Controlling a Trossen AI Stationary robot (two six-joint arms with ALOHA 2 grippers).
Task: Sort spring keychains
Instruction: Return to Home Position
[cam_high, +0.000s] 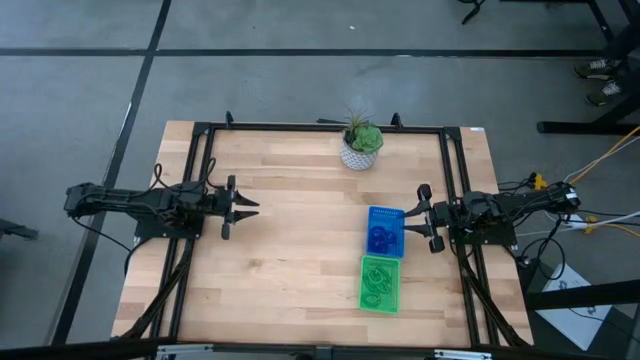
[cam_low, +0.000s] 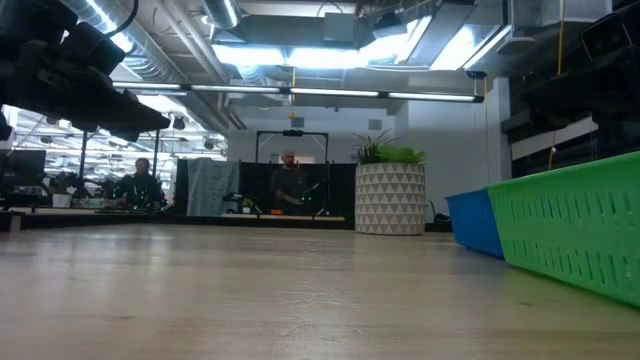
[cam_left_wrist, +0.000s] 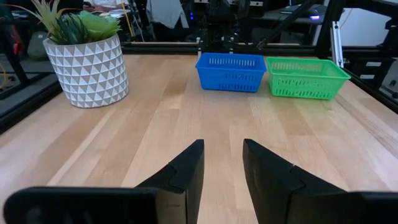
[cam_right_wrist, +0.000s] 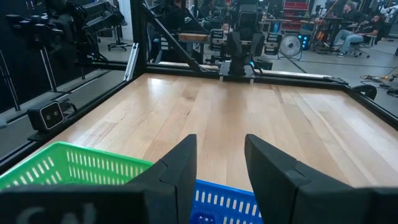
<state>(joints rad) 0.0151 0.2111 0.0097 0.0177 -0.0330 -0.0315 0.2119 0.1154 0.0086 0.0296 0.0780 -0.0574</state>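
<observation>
Blue spring keychains (cam_high: 381, 238) lie in a blue tray (cam_high: 386, 213) at the table's right. Light green spring keychains (cam_high: 378, 283) lie in a green tray (cam_high: 380, 303) just nearer than it. A bit of blue coil (cam_right_wrist: 202, 216) shows below my right gripper's fingers. My left gripper (cam_high: 248, 207) hovers open over the table's left side, its fingers (cam_left_wrist: 186, 171) pointing toward the trays (cam_left_wrist: 230, 71). My right gripper (cam_high: 418, 218) stands open just right of the blue tray, above its rim (cam_right_wrist: 224, 200). Neither holds anything.
A white patterned pot with a green plant (cam_high: 360, 148) stands at the table's far edge, middle. A black frame (cam_high: 320, 127) runs along the table's sides. Bare wood lies between the two arms (cam_high: 310, 240). People show in the room behind (cam_low: 288, 180).
</observation>
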